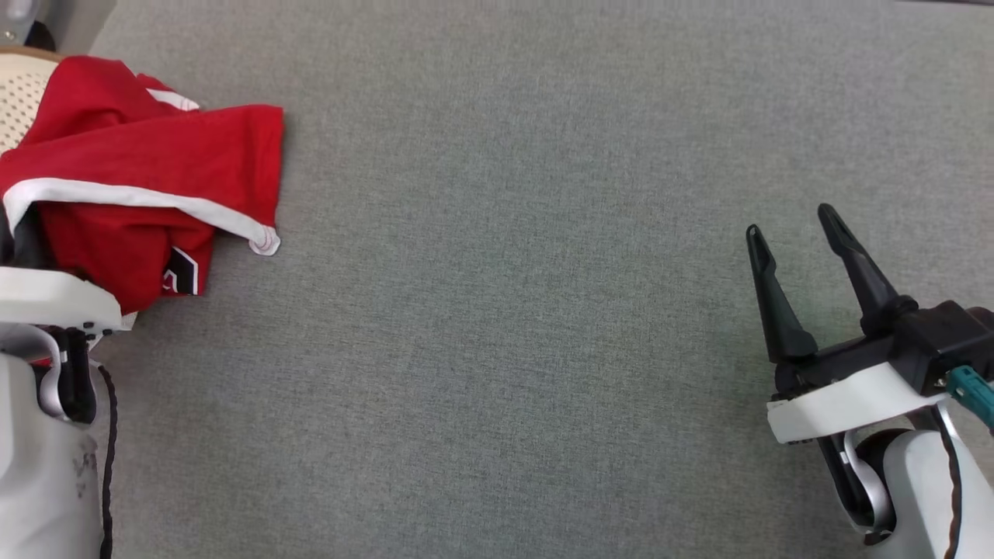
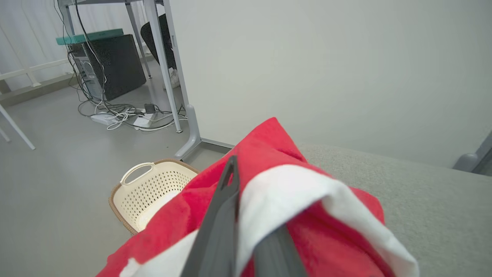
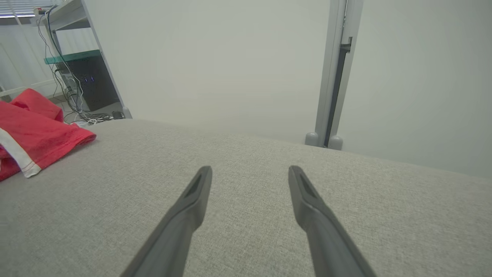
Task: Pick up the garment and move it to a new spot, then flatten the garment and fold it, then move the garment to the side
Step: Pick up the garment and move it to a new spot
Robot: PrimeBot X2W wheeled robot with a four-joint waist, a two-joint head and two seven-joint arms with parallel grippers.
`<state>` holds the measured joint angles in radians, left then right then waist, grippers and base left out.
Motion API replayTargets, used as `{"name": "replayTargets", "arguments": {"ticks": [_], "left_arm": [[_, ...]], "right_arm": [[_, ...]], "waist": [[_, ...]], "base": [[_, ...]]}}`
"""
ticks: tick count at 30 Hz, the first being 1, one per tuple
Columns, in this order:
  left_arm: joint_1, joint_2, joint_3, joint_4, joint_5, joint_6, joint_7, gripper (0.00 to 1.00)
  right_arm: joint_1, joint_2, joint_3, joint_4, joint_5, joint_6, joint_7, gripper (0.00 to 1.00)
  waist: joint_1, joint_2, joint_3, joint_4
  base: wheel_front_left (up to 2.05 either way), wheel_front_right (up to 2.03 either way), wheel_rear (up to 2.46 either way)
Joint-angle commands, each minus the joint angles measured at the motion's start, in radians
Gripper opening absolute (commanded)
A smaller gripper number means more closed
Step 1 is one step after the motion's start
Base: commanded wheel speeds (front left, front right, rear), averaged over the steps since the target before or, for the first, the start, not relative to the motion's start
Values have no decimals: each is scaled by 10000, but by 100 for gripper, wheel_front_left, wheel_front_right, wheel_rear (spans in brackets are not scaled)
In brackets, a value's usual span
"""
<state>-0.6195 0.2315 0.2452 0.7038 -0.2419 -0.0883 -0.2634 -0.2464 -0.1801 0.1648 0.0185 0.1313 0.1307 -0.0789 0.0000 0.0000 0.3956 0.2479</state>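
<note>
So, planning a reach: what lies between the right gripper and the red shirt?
Just bare grey tabletop, from right gripper to red shirt, in the head view.

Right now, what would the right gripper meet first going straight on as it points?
The way looks free: the right gripper points over bare grey table, red garment well off to its left. It might graze the table; depth unclear.

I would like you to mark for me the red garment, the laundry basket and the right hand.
red garment (image 1: 163, 155), head view, on its broad red panel.
laundry basket (image 2: 153, 188), left wrist view, on its perforated inner wall.
right hand (image 1: 789, 220), head view, midway between its open fingertips.
</note>
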Motion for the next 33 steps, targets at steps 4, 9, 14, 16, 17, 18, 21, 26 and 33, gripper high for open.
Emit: {"name": "replayTargets", "arguments": {"ticks": [4, 9, 14, 16, 17, 18, 21, 26, 33], "left_arm": [[1033, -85, 254, -1541, 315, -39, -14, 0], [2848, -549, 24, -3519, 732, 63, 58, 0], [4557, -1087, -389, -5380, 883, 187, 918, 0], [5102, -1229, -665, -6180, 974, 204, 1345, 0], [5350, -1342, -871, -6545, 1007, 208, 1541, 0], [5582, -1408, -1084, -6875, 1065, 223, 1730, 0], [5968, -1603, -1906, -7664, 1047, 131, 2129, 0], [5663, -1756, -3379, -7649, 506, -16, 2296, 0], [3568, -1787, -5596, -6462, 371, -237, 2126, 0]], "right_arm": [[130, 162, 0, 257, 105, 1, -307, 100], [506, 345, -29, 593, 154, 1, -629, 100], [997, 528, -106, 878, 175, 1, -790, 100], [1189, 615, -222, 895, 244, -1, -807, 100], [1283, 654, -266, 917, 250, -1, -817, 100], [1389, 697, -297, 934, 253, 1, -809, 100], [1587, 783, -391, 892, 307, 1, -748, 100], [1561, 890, -404, 745, 308, 1, -667, 100], [1067, 1076, -187, 771, 458, 1, -839, 100]], "waist": [[0, 0, -801, -252], [0, 0, -1810, -625], [0, 0, -2710, -1123], [0, 0, -2936, -1324], [0, 0, -3049, -1432], [0, 0, -3139, -1549], [0, 0, -3209, -1915], [0, 0, -2924, -2804], [0, 0, -1847, -4471]], "base": [[0, 0, 0], [0, 0, 0], [0, 0, 0], [0, 0, 0], [0, 0, 0], [0, 0, 0], [0, 0, 0], [0, 0, 0], [0, 0, 0]]}}
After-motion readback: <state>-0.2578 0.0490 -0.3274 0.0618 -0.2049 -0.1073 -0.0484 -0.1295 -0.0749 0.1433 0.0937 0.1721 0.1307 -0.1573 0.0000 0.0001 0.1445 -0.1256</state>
